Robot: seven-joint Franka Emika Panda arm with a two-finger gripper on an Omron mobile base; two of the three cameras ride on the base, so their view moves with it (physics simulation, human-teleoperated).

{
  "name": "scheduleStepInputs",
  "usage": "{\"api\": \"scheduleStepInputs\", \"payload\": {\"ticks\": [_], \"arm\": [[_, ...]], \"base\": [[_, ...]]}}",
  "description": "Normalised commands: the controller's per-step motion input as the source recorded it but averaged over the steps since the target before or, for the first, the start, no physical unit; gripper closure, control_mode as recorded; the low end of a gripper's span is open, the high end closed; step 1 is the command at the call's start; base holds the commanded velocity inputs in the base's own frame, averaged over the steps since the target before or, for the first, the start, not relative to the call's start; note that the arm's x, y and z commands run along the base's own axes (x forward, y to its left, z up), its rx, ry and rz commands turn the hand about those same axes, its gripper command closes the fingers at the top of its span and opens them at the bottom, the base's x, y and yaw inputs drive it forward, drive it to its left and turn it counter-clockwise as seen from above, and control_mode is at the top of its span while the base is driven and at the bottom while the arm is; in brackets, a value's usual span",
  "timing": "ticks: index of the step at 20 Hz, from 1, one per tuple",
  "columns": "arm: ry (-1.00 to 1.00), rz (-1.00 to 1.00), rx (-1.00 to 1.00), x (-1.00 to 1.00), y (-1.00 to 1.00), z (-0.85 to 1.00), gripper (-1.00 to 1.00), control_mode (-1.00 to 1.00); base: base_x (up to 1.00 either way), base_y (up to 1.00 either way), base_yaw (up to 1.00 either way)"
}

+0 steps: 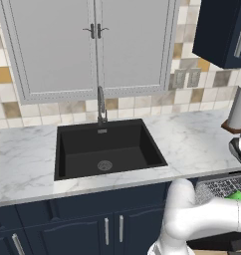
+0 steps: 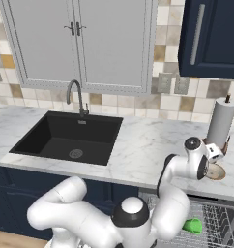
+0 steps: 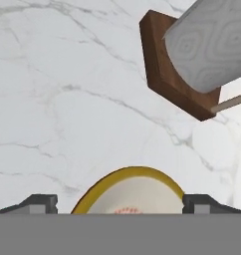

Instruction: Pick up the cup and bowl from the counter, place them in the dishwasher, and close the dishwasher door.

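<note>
White marble table (image 2: 148, 140) with black sink (image 2: 70, 138), end effector (image 3: 120, 203) wide open above the cream bowl (image 3: 130, 194), holding nothing, beside the paper-towel roll (image 2: 221, 121), green cup (image 2: 192, 225) lying in the dishwasher rack (image 2: 211, 223).

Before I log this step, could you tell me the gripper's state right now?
Gripper: open, holding nothing, fingertips either side of the bowl on the counter.
</note>
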Motion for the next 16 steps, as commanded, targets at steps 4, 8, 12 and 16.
{"api": "scheduleStepInputs", "payload": {"ticks": [4, 8, 12, 16], "arm": [[0.00, 0.00, 0.00, 0.00, -0.04, -0.39, -1.00, -1.00], [0.00, 0.00, 0.00, 0.00, 0.00, -0.55, -1.00, -1.00], [0.00, 0.00, 0.00, -0.02, 0.00, -0.63, -1.00, -1.00], [0.00, 0.00, 0.00, -0.11, 0.00, -0.69, -1.00, -1.00]], "base": [[0.00, 0.00, 0.00], [0.00, 0.00, 0.00], [0.00, 0.00, 0.00], [0.00, 0.00, 0.00]]}}
